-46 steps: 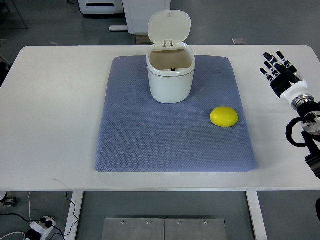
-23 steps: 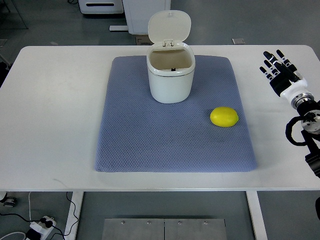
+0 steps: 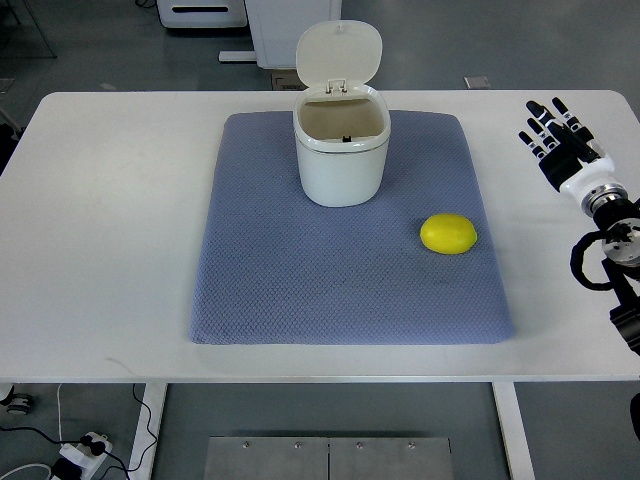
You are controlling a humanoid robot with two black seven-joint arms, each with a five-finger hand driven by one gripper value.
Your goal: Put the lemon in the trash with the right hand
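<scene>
Table: white top, bare along its left side from the edge to the mat
Mat: blue-grey textured cloth lying flat in the middle of the table, with a strip of bare table showing at its near edge and wider bare margins left and right
Trash bin: small white bin standing upright on the far part of the mat, lid tipped back and open (the inside looks tan), with free mat all around its base
Lemon: yellow, lying on the mat's right half, near the mat's right edge, nearer than the bin and to its right, apart from it, nothing touching it
Right hand: over the table's far right part near the right edge, fingers spread and pointing away, holding nothing, well apart from the lemon with bare table between
</scene>
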